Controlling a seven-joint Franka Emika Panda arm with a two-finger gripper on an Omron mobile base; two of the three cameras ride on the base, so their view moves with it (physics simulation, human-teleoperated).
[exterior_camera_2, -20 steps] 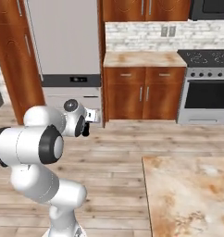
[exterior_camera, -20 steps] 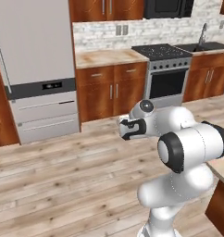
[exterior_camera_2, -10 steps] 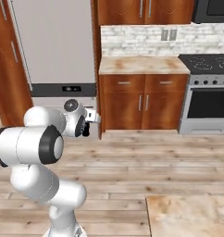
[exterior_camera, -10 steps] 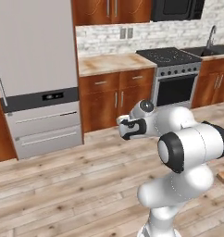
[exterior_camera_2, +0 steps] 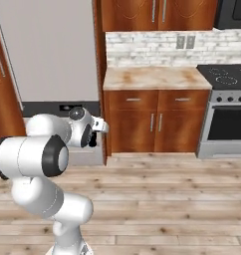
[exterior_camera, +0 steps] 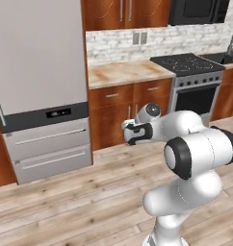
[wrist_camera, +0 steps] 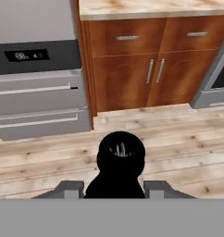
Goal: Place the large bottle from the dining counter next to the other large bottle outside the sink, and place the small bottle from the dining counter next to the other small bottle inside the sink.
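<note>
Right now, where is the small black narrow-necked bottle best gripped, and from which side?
Grip the small black bottle on its wider body below the neck, one finger each side, as the gripper holds it now. Its round top faces the camera; being round, any side serves.

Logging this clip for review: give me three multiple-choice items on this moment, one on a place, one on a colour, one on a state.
1. Where does the beige counter stand?
A. between the fridge and the stove
B. right of the stove
C. left of the fridge

2. What colour is the bottle in the gripper?
A. pink
B. black
C. green

3. How do the jaws stand?
A. wide open, holding nothing
B. shut on the bottle
C. resting on the counter

Answers:
1 A, the counter lies between the fridge and the stove.
2 B, the small bottle looks black in the hand view.
3 B, the gripper holds it, fingers on either side.
</note>
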